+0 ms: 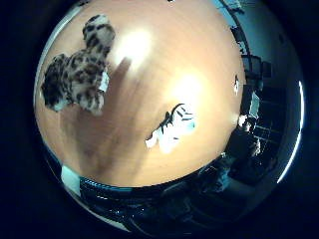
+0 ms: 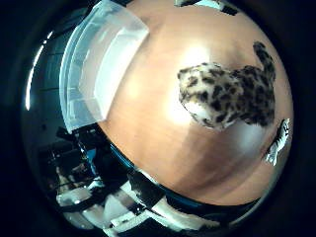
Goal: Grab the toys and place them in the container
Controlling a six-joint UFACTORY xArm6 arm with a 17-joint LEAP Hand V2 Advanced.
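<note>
Closest under the palm is the spotted plush leopard [image 2: 229,96], a fuzzy tan-and-black soft toy lying sprawled on the smooth orange-brown wooden table [image 2: 148,133], its tail trailing off toward one o'clock in the thumb-side view. Just beyond it lies the small white tiger figure with black stripes [image 1: 174,127], soft-looking and plush, flat on its side and well apart from the leopard. Out at ten o'clock in the thumb-side view sits the clear plastic container [image 2: 101,64], a translucent rectangular tub with rounded corners, and it looks empty. So by the look of it nothing is packed yet: both toys are on the tabletop, two picks and two drops left. As for the robot's hand, none of it shows in either view, so its state cannot be told.
</note>
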